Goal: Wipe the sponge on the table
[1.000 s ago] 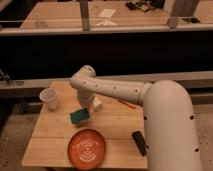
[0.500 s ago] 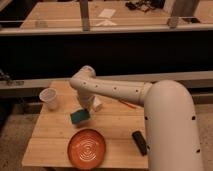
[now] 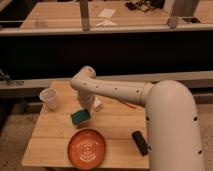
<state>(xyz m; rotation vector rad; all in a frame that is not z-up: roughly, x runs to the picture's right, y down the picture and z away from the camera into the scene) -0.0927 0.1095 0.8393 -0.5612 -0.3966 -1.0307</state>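
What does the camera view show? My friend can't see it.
A white robot arm reaches over a small wooden table, with its gripper holding a teal sponge near the middle. An orange plate lies near the front edge, a cup stands at the left, and a black block lies at the right.

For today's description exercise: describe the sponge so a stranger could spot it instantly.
Over the small wooden table, look just beyond the orange plate. In the claw is the sponge, teal-green, unlike the black block.
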